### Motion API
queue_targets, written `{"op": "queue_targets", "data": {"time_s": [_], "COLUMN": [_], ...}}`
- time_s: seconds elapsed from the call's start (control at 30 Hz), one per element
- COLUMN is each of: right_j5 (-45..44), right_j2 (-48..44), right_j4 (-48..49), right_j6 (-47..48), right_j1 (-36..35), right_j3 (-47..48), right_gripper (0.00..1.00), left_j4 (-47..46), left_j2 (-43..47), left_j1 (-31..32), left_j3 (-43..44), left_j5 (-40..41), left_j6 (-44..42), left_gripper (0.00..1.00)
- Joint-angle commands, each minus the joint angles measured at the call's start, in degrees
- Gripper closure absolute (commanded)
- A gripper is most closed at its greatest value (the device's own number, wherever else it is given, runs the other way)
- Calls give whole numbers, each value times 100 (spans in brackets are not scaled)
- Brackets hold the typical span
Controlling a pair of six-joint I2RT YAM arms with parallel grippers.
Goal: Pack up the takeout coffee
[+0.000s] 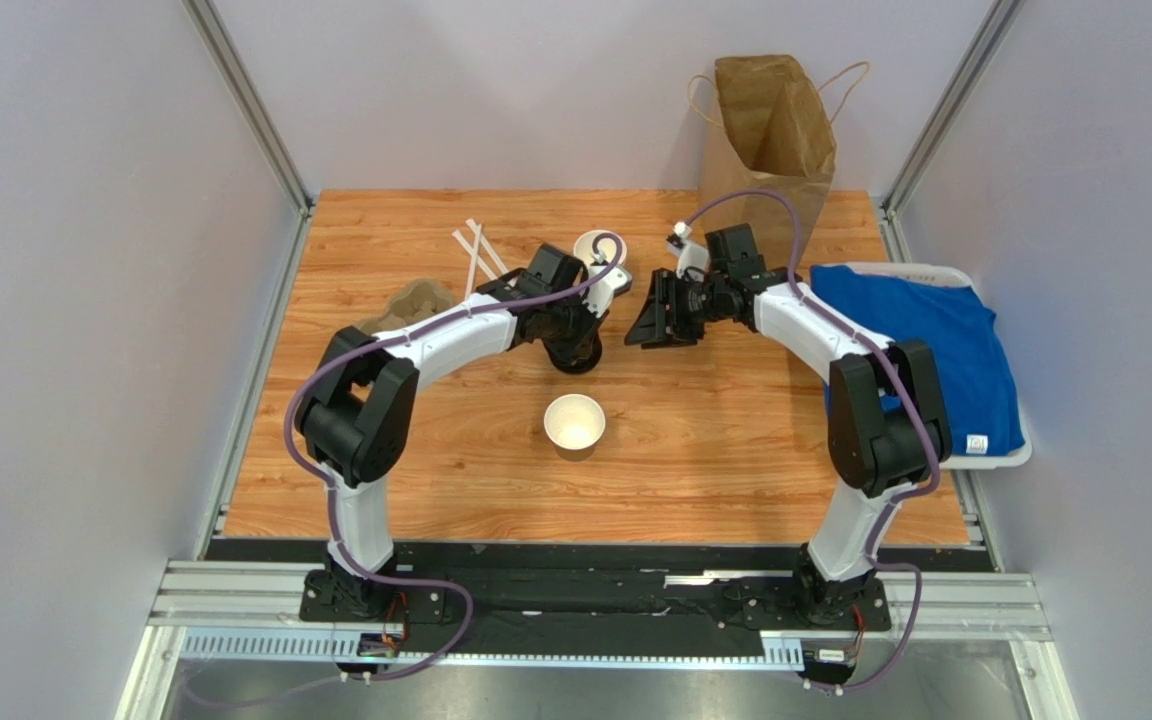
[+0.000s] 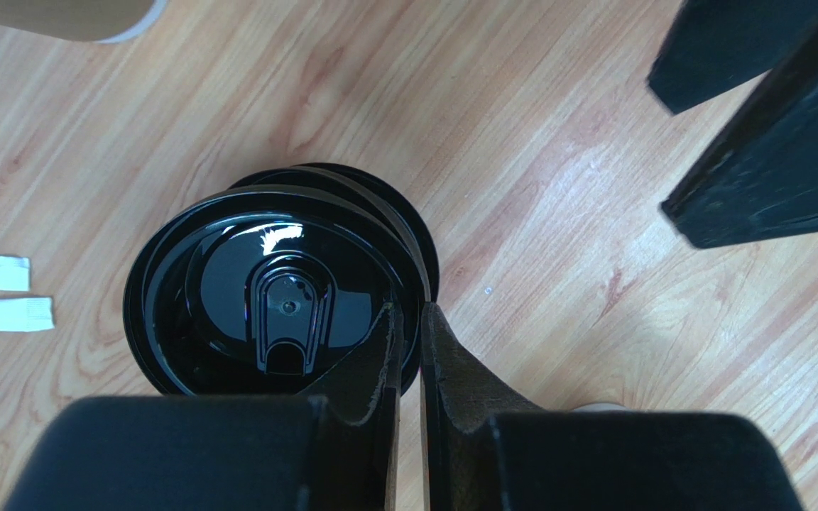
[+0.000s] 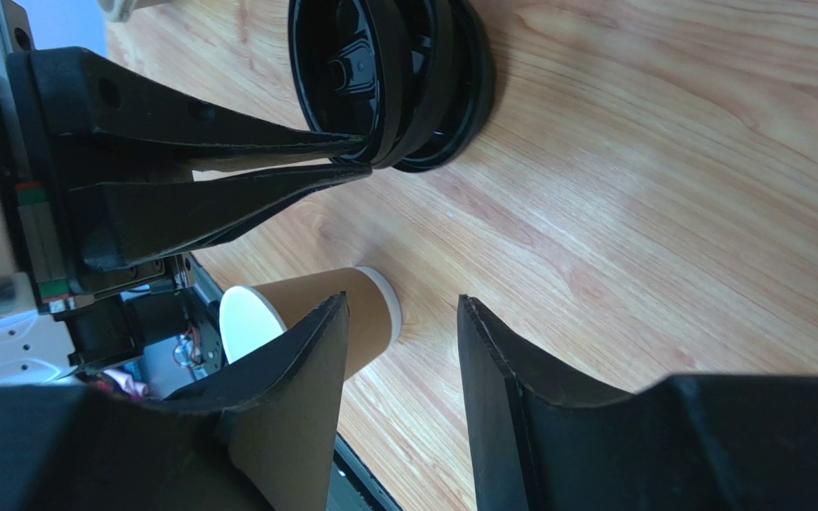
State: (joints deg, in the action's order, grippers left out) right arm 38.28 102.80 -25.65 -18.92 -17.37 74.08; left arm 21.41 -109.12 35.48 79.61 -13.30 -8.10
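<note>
Lid in hand: left gripper [image 2: 408,319] is pinching the near rim of the top round black plastic lid [image 2: 275,298], fingers pressed almost together on it. That lid is sitting slightly offset on a stack of black lids [image 3: 451,96] on the wooden table [image 1: 717,435]. No cup is wearing a lid yet.

Toward the arm bases from the stack, the small brown kraft paper cup [image 1: 575,423], white inside, is standing upright and open-mouthed, long axis running vertical. From the left gripper it is lying straight back toward the bases, near but apart. Left arm is nearer and is holding the closing piece, so the move looks to turn on bringing the lid back and level over that mouth.

Just right of the stack, right gripper [image 3: 400,319] is hovering, fingers spread, nothing between them; the cup is lying beyond its tips.

Past the left wrist a second brown cup [image 1: 597,248] is standing, partly hidden; which cup the lid is meant for, cannot tell. The brown paper bag [image 1: 770,128] is standing open at the far edge, well apart.
</note>
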Motion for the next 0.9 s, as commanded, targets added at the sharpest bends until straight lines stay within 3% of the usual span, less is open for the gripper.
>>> {"op": "queue_targets", "data": {"time_s": [0.0, 0.87], "right_j5": [434, 593], "right_j2": [161, 1365], "right_j4": [587, 1308], "right_j6": [-288, -1483], "right_j1": [-12, -267], "right_j3": [106, 914], "right_gripper": [55, 61], "left_j4": [-304, -418], "left_j2": [348, 409], "left_j1": [-33, -33], "left_j3": [-34, -245], "left_j5": [-190, -314], "left_j6": [-148, -280], "left_gripper": [100, 100]}}
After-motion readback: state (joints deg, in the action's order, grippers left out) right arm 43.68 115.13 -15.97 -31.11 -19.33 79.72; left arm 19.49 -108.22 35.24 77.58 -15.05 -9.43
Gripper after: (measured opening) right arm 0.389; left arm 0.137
